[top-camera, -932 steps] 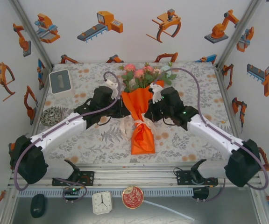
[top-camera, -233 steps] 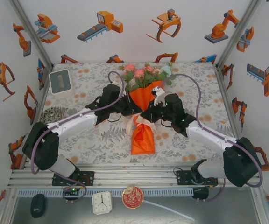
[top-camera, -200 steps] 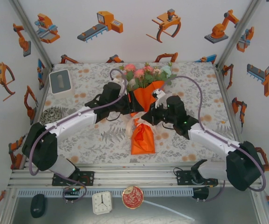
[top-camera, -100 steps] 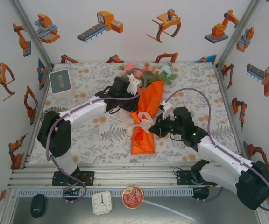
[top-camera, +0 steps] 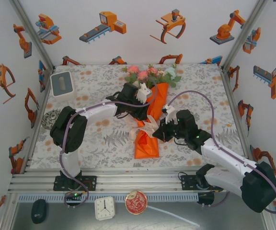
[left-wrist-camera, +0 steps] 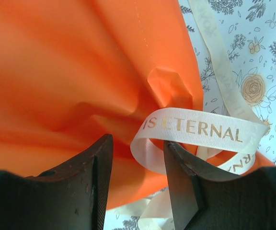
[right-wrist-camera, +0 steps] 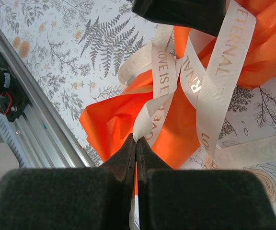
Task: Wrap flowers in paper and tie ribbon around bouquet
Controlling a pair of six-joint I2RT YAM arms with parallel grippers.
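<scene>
Right wrist view has the right tool (right-wrist-camera: 136, 143) pinched together on a strand of the ribbon (right-wrist-camera: 163, 81), probably to pull the knot snug at the waist of the bouquet (top-camera: 146, 141). The left tool (left-wrist-camera: 137, 143) has its jaws apart, with a cream, gold-lettered loop lying between them against the creased orange paper (left-wrist-camera: 56, 62). The bouquet lies on the tabletop (top-camera: 90, 86), its flowers (top-camera: 147, 74) at the far end.

Gold print on the thin cream-white satin ribbon (left-wrist-camera: 195, 128): left wrist view reads "IS ETERNAL". Right wrist view, same ribbon (right-wrist-camera: 161, 72): "LOVE IS E…" and "…ETERNAL" on its loops.
</scene>
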